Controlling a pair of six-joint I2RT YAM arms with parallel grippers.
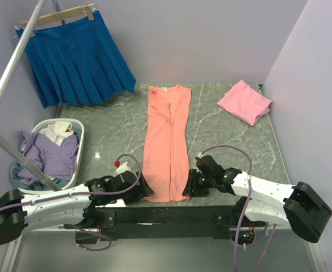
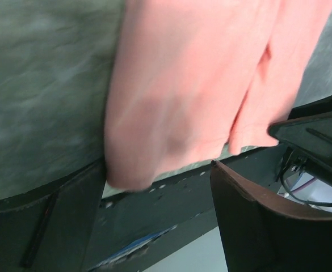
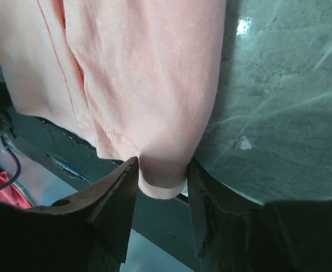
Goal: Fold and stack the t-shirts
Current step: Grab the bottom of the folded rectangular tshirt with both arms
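salmon-orange t-shirt [image 1: 167,141]; pink t-shirt [image 1: 244,101]; bright blue pleated skirt [image 1: 75,56]; grey-green marbled table [image 1: 222,136]

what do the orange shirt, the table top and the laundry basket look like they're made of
Orange shirt: soft matte knit, likely cotton; it lies limp, with a stitched hem seen from the right wrist.
Table top: grey-green with white veins and a light sheen, marble or a marble-look laminate.
Laundry basket: white, smooth, slotted wall, probably moulded plastic.

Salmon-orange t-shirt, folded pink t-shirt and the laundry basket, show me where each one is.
salmon-orange t-shirt [image 1: 167,141]: top external view, middle of the long folded strip.
folded pink t-shirt [image 1: 245,101]: top external view, centre of its top layer.
laundry basket [image 1: 79,144]: top external view, white rim on its right side.
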